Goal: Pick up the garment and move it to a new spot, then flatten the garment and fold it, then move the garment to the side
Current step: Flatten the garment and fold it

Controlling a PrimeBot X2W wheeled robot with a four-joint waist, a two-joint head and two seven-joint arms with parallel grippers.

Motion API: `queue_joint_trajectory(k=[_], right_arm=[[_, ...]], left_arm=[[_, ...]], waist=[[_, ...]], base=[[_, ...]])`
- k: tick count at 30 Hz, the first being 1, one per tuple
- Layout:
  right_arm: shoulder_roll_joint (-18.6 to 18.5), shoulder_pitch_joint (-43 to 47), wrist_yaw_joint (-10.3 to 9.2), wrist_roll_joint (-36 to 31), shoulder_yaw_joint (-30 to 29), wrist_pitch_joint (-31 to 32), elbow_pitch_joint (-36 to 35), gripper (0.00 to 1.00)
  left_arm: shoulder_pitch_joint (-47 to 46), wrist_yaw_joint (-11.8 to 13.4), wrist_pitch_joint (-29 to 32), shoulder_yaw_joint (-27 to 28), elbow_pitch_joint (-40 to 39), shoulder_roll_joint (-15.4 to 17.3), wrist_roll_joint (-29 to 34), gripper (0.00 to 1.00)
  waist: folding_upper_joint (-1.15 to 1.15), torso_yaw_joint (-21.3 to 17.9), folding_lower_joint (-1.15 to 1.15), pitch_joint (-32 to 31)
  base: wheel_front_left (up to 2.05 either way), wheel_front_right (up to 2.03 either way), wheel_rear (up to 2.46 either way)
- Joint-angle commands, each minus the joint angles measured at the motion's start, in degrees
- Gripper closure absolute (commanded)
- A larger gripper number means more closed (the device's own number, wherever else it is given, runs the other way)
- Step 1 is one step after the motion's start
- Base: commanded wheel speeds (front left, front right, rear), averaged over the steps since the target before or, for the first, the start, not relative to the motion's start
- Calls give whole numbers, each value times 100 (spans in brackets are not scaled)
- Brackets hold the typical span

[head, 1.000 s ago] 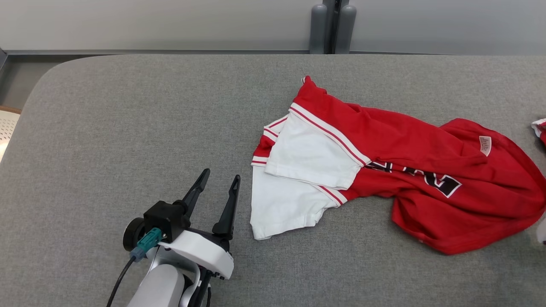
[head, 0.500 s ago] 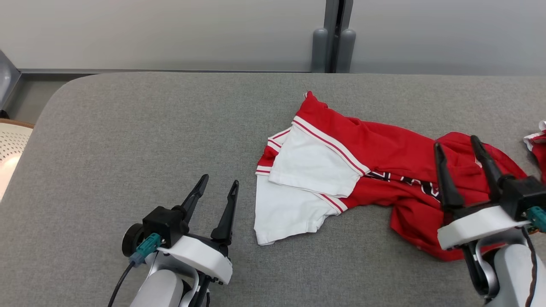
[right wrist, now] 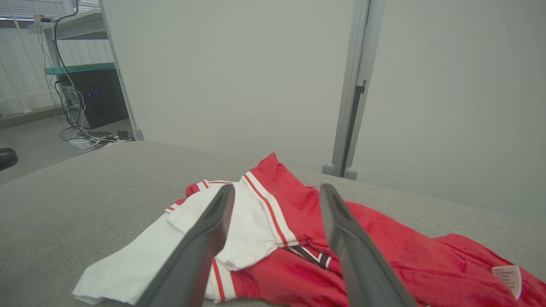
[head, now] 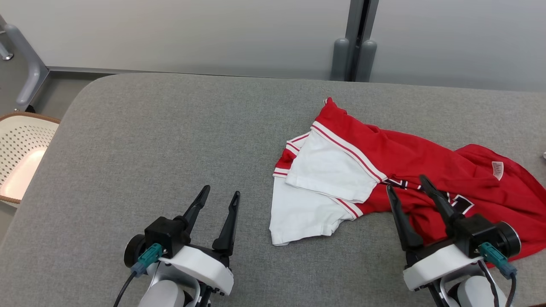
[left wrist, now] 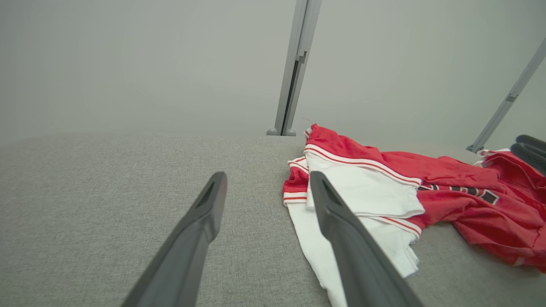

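The crumpled red jersey with white sleeves (head: 409,170) lies on the right half of the grey fabric-covered table (head: 149,140). Our left gripper (head: 222,191) and right gripper (head: 405,181) gape empty by the table's near edge. We should pinch well-separated edges, not bunched folds. Half a second earlier the right gripper stood nearer the table's right end.

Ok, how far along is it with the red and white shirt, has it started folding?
Nothing looks done: the garment lies crumpled and unfolded on the grey table. In hand: the right claw is open over the red cloth, and the left claw is open beside the white sleeve, clear of it; neither holds anything. Left: grasp, move, flatten, fold, set aside.
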Motion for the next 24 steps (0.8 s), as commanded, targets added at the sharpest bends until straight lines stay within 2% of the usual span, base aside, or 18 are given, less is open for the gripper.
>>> queue_joint_trajectory(k=[1, 6, 11, 24], right_arm=[[-70, -3, -2, -69, 40, -19, 79, 0], [-11, -154, -2, 61, 110, 276, 372, 0], [2, -337, -1, 491, 273, 920, 783, 0], [-86, -697, -1, 1404, 434, 1467, 1007, 0]], left_arm=[[16, 10, -9, -1, -21, 22, -5, 0], [-15, 10, -8, -56, -52, 24, -50, 0], [-98, 21, -8, -157, -47, 23, -112, 0], [-267, 54, -8, -278, -73, 21, -239, 0]], waist=[[0, 46, 0, 5], [0, 159, 0, 100], [0, 319, 0, 300], [0, 587, 0, 662]], base=[[0, 0, 0], [0, 0, 0], [0, 0, 0], [0, 0, 0]])
